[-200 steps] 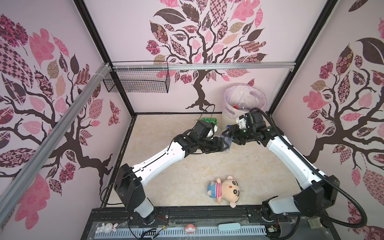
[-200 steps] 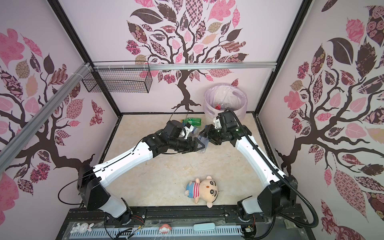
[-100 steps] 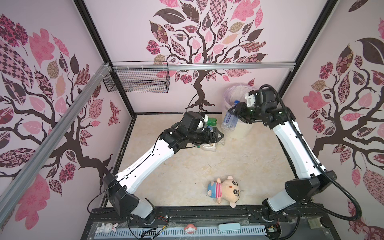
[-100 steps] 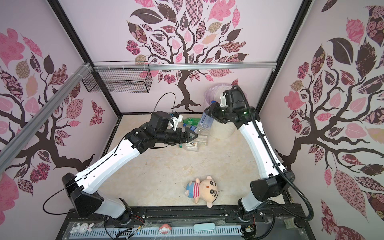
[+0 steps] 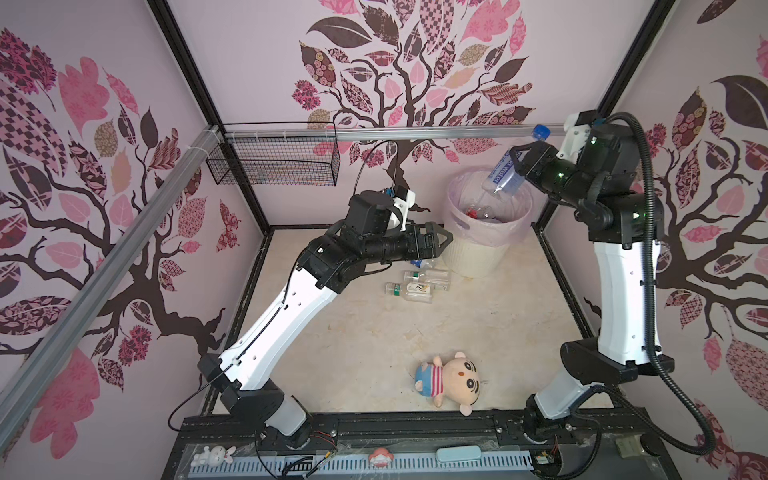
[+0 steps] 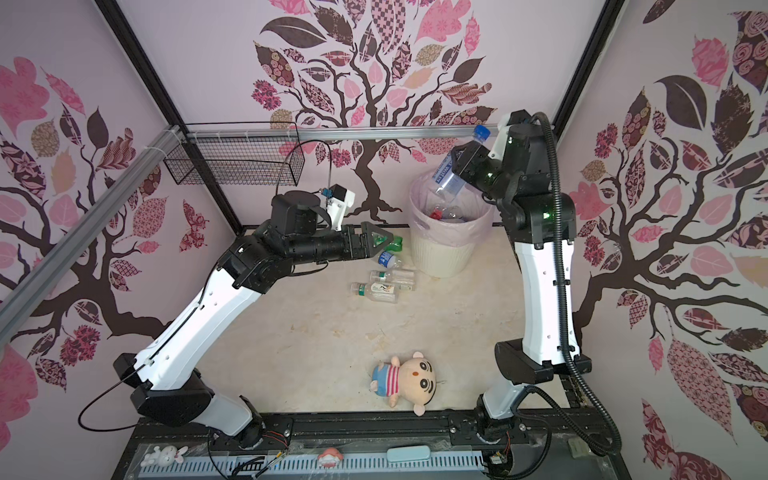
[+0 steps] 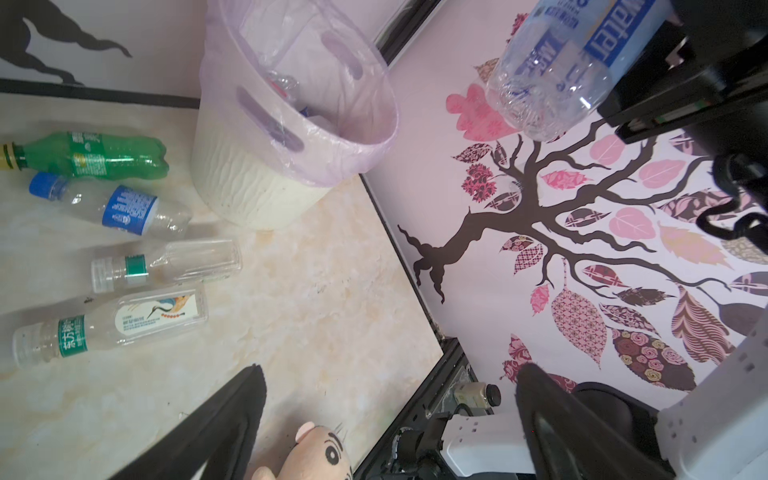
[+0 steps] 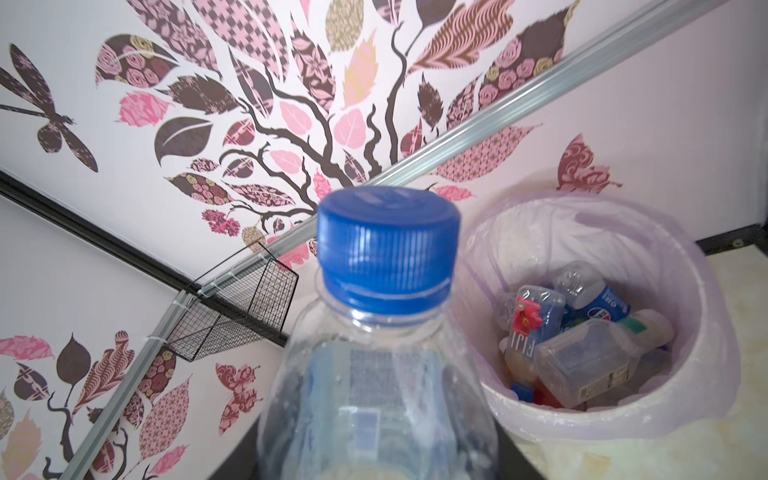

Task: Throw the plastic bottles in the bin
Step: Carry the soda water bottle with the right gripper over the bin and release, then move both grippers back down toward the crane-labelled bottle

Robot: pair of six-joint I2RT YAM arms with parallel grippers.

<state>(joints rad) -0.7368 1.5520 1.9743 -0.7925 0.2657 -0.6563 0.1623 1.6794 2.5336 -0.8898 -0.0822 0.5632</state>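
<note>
My right gripper (image 5: 524, 163) (image 6: 462, 165) is shut on a clear plastic bottle (image 5: 503, 176) (image 6: 445, 179) (image 7: 557, 70) (image 8: 374, 374) with a blue label and blue cap. It holds the bottle tilted, cap up, high over the bin's rim. The cream ribbed bin (image 5: 473, 257) (image 6: 440, 259) (image 7: 249, 187) (image 8: 685, 374) has a pale pink bag and holds several bottles (image 8: 582, 345). My left gripper (image 5: 446, 239) (image 6: 388, 241) (image 7: 390, 374) hangs open and empty left of the bin. Below it lie a green bottle (image 7: 95, 156), a blue-labelled one (image 7: 124, 210) and two clear ones (image 7: 166, 264) (image 7: 116, 318).
A plush doll (image 5: 451, 380) (image 6: 405, 378) in a striped shirt lies near the front edge. A black wire basket (image 5: 274, 166) hangs on the back wall under an aluminium rail. Walls close the floor on three sides.
My right arm has risen from low beside the left gripper to high over the bin, carrying the bottle. My left gripper has opened wide and drawn back.
</note>
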